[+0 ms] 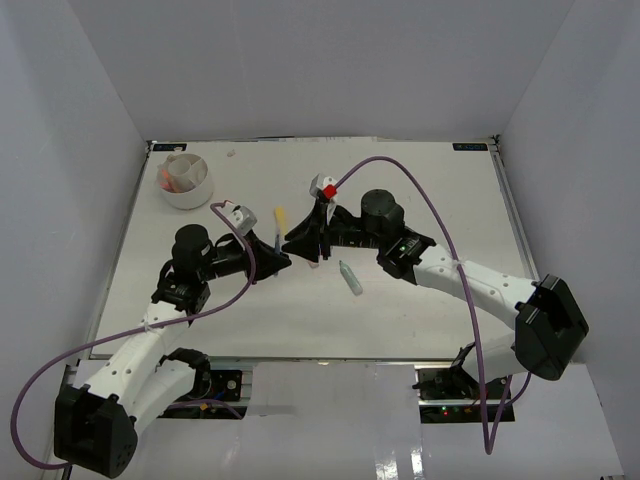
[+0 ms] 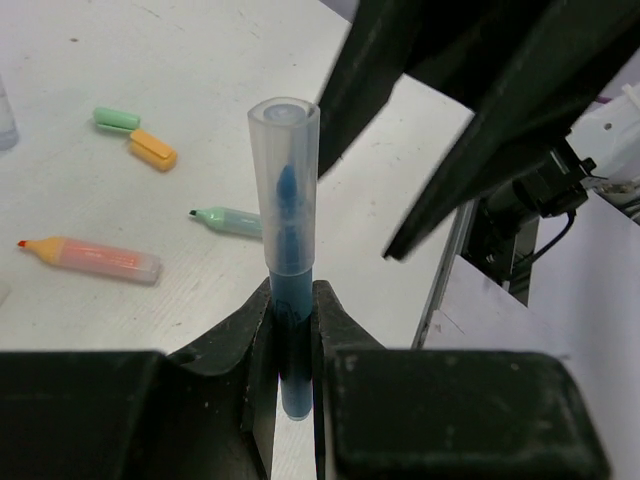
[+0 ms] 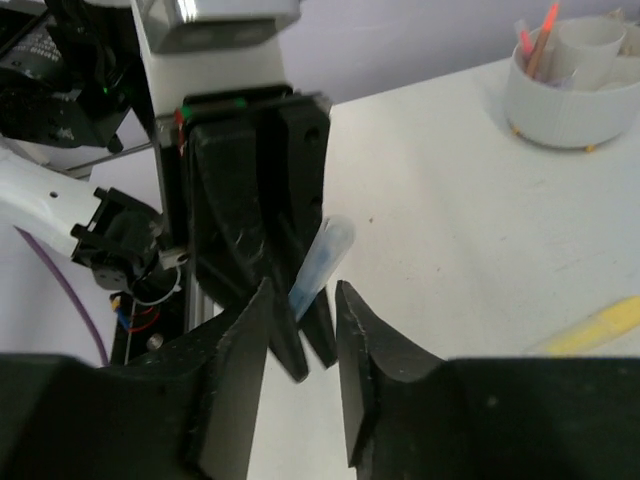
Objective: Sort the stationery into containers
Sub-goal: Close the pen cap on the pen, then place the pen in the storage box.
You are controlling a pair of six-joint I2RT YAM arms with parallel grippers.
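Note:
My left gripper [image 2: 292, 295] is shut on a blue marker with a clear cap [image 2: 285, 200] and holds it above the table; the pair show mid-table in the top view [image 1: 276, 252]. My right gripper [image 3: 303, 330] is open and empty. Its fingers [image 2: 450, 110] face the marker's capped end [image 3: 322, 262], close to it but apart. The white divided tub [image 1: 186, 180] stands far left, with pink and orange pens in it [image 3: 570, 95]. A yellow marker [image 1: 280, 217], a teal marker [image 1: 350, 278] and a pink marker [image 2: 95, 257] lie on the table.
A small green cap [image 2: 117, 119] and an orange cap [image 2: 153, 149] lie on the table beyond the left gripper. The yellow marker [image 3: 595, 328] lies beyond the right gripper. The table's near edge and the arm bases are well closer to me than both grippers.

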